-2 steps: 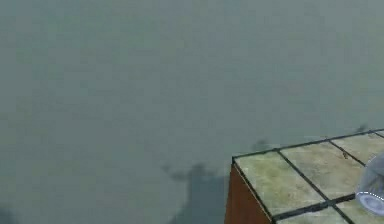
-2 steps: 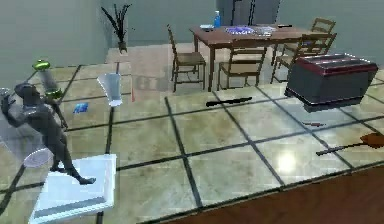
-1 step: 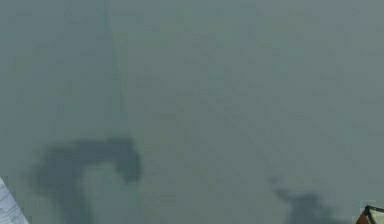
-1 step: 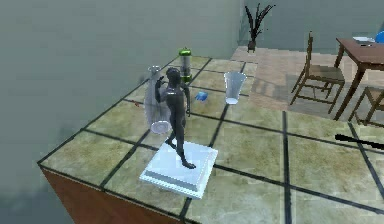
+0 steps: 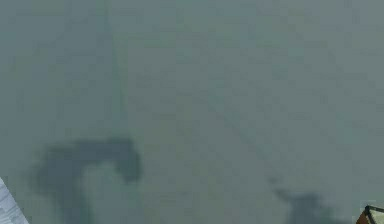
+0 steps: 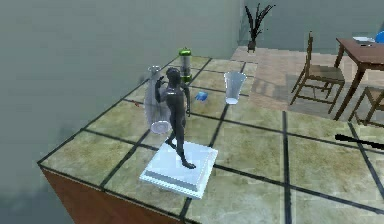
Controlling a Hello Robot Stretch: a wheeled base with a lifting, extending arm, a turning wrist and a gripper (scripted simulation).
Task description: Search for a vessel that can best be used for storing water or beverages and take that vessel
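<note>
A: Where is the bottle (image 6: 152, 95) standing?
B: On the counter (image 6: 250, 150), just beside the statue (image 6: 177, 105) and partly hidden by it.
A: Gripper?
B: I cannot tell its state. I'm advising coming in clear of the statue, since it is likely tipping easily.

Near-left of the counter (image 6: 250, 150) is pretty much blocked by a dark statue (image 6: 177, 105) on a white base (image 6: 185, 168), with a clear bottle (image 6: 154, 95) tucked right behind it. Farther back, a clear cup (image 6: 233, 86) and a green-lidded jar (image 6: 185, 62) are spaced well apart. Open tile is left on the right.
</note>
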